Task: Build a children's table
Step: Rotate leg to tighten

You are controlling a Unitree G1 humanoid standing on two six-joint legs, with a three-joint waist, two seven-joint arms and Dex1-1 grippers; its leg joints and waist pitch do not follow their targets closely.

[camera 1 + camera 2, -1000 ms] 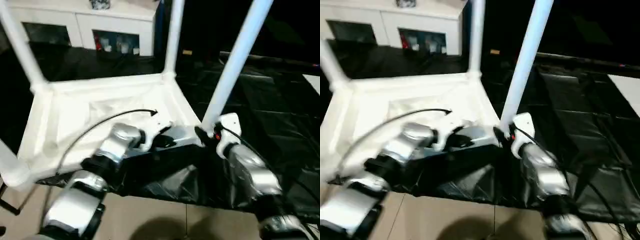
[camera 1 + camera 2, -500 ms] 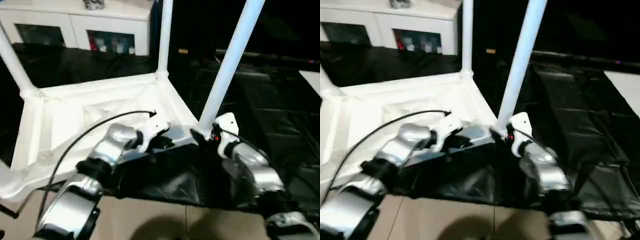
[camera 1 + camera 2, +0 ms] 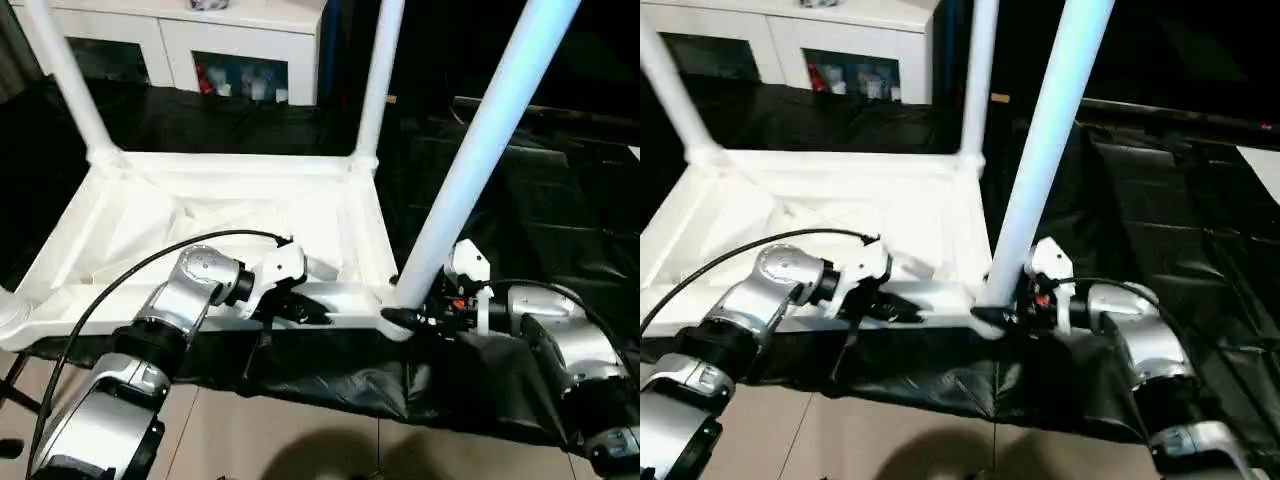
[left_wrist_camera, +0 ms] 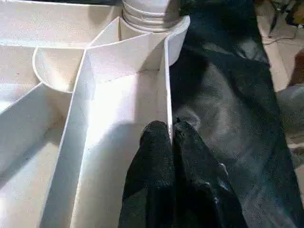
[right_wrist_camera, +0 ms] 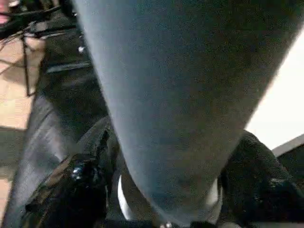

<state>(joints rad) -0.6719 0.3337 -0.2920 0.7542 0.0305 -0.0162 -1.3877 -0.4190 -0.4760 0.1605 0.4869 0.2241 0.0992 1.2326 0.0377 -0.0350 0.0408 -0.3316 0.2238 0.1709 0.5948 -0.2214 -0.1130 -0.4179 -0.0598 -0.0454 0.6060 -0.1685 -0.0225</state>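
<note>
Left gripper [image 3: 318,312]: fingers [image 4: 156,156] pinched shut on the thin near rim of the table [image 3: 230,215], one finger on each side of the wall, close to the near right corner socket.

Right gripper [image 3: 408,318]: fingers [image 5: 80,190] set on either side of the base of the near right leg [image 3: 480,150], just above its socket; jaws spread to the leg's width, clasping it.

Table: white, upside down, ribbed underside facing up, resting on a black sheet [image 3: 560,220] that covers the work surface. Legs rise upright from the corner sockets; far left leg [image 3: 65,75] and far right leg [image 3: 378,75] also seated.

Background: white cabinet [image 3: 170,30] with glass-fronted compartments beyond the sheet. Pale floor [image 3: 250,430] in the foreground.
</note>
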